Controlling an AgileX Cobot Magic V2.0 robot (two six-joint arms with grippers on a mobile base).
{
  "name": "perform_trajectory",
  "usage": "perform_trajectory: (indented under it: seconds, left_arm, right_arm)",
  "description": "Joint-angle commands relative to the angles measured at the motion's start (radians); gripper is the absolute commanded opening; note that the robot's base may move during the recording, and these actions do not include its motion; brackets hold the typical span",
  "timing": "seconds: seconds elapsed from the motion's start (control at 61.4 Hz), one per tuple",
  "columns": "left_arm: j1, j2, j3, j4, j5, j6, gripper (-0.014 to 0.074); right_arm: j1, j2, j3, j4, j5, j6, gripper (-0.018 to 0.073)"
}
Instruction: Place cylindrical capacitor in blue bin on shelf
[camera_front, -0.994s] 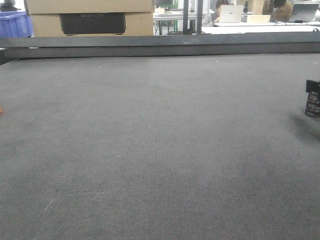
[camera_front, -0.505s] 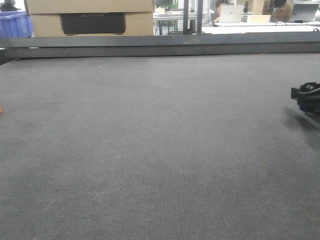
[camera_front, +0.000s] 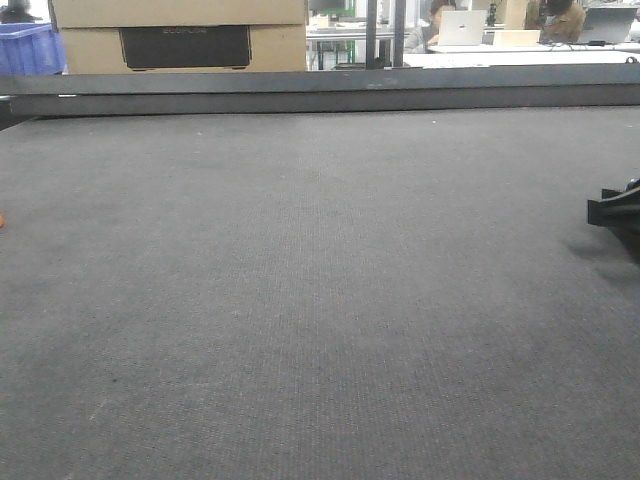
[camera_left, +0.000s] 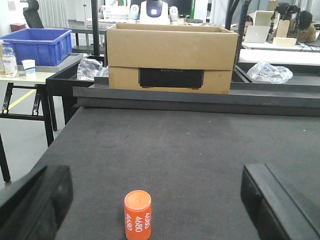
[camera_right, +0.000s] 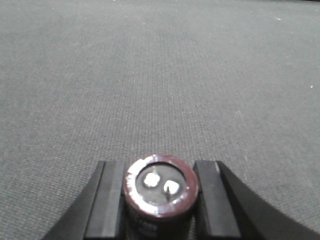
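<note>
The cylindrical capacitor (camera_right: 160, 189) sits at the bottom of my right wrist view, its end turned up to the camera: a dark maroon rim around a grey face with two pale terminals. It is clamped between the black fingers (camera_right: 107, 200) of the right gripper (camera_right: 160, 172), one pad pressed against each side of the sleeve, so that hand is closed on the part. I cannot tell from here whether its base touches the dark grey mat (camera_front: 300, 300) or hangs just above it. On the front camera only a black piece of the right gripper (camera_front: 615, 210) pokes in at the right edge, with a faint shadow on the mat beneath it; the capacitor itself is out of that picture. My left gripper (camera_left: 155, 175) has its two fingers spread wide, one in each lower corner of its wrist view, holding nothing. Between them, nearer the left finger, an orange cylinder (camera_left: 137, 215) with white numerals stands upright on the mat. Beyond the far edge of the mat is a cardboard box (camera_left: 170, 55), and off to the left a blue crate (camera_left: 37, 45) on a side table.
</note>
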Motion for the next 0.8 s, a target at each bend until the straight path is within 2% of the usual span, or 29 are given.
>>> perform_trajectory:
  seconds: [0.0,0.081,0.212,0.326,0.391,0.505,0.635,0.782]
  left_arm:
    - [-0.007,0.001,-0.007,-0.005,-0.011,0.002,0.0591]
    - [-0.007,0.001,-0.006,-0.005,-0.003,0.002,0.0591]
    - [-0.007,0.001,0.02,0.002,-0.003,0.002,0.0591]
    - [-0.007,0.001,0.087,0.002,-0.016,0.002,0.0591]
    - [-0.007,0.006,0.139,0.004,-0.061,0.002,0.0591]
    - [-0.007,0.04,0.273,0.004,-0.234,0.002,0.0591]
    - [-0.007,0.149,0.414,-0.005,-0.524,0.002,0.0591]
    - [-0.007,0.344,0.448,-0.034,-0.729,0.002,0.0591]
  right_arm:
    - [-0.004,-0.027,0.001,0.002,-0.029,-0.001,-0.005]
    - [-0.004,-0.078,0.014,0.002,-0.029,-0.001,-0.0091]
    - [-0.004,-0.204,0.033,0.002,-0.026,-0.001,-0.0089]
    - [-0.004,-0.345,0.033,-0.015,0.044,-0.001,-0.0089]
    - [-0.004,-0.418,0.033,-0.02,0.093,-0.001,-0.0089]
    - [-0.004,-0.578,0.033,-0.02,0.213,-0.001,-0.0089]
    - [-0.004,-0.739,0.033,-0.021,0.363,-0.001,-0.0089]
    - [-0.004,-0.86,0.033,-0.021,0.481,-0.001,-0.0089]
